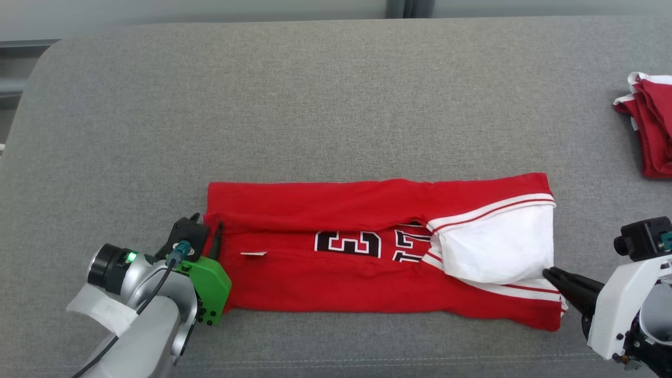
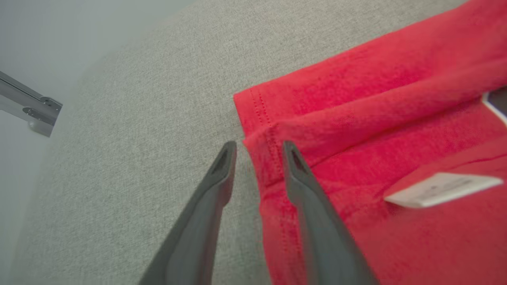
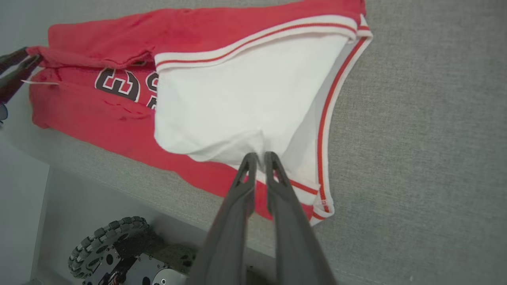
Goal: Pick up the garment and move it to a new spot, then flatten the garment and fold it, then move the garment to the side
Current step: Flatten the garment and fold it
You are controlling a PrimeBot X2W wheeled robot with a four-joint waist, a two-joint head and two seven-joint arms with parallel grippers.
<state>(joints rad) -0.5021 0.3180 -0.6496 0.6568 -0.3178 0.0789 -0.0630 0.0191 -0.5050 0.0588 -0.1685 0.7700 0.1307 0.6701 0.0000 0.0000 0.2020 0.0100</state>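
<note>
The red garment lies folded into a long band across the lower middle of the head view, on the grey counter. A white-lined panel with red and white trim is turned over at its right end. Black and white lettering, including a 3, shows at its centre, and a small white tag lies near its left end.

The left gripper is at the garment's left edge. In the left wrist view its 2 fingers stand apart, released, on either side of the stitched hem. The right gripper is clenched, its tips pinching the lower edge of the white panel.

A second red garment sits at the upper right edge, well apart.
</note>
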